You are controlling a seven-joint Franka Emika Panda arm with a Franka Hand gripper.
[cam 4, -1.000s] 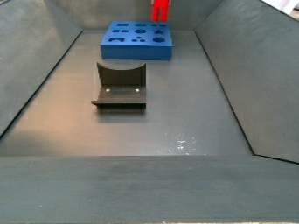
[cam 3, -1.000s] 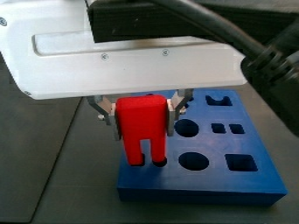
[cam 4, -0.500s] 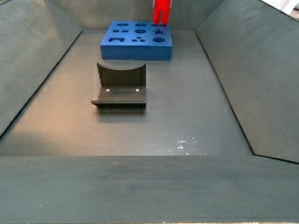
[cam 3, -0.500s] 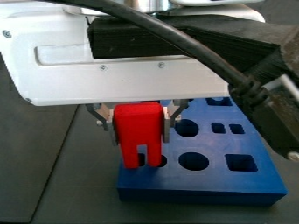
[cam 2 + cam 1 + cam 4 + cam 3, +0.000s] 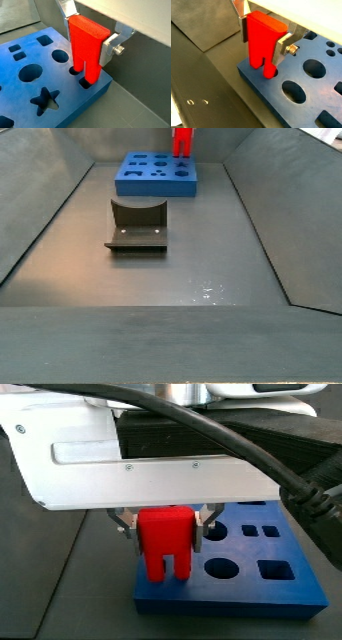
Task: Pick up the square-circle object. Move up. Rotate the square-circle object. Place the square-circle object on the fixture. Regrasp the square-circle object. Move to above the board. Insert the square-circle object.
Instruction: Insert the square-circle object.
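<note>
At the far end of the dark grey floor, gripper (image 5: 166, 534) clamps the square-circle object (image 5: 86, 47) upright, prongs down over the board (image 5: 37, 70) corner, apparently to line them up with their holes. Fixture (image 5: 136, 225) sits mid-floor, bare. Sloped grey walls enclose the floor.
</note>
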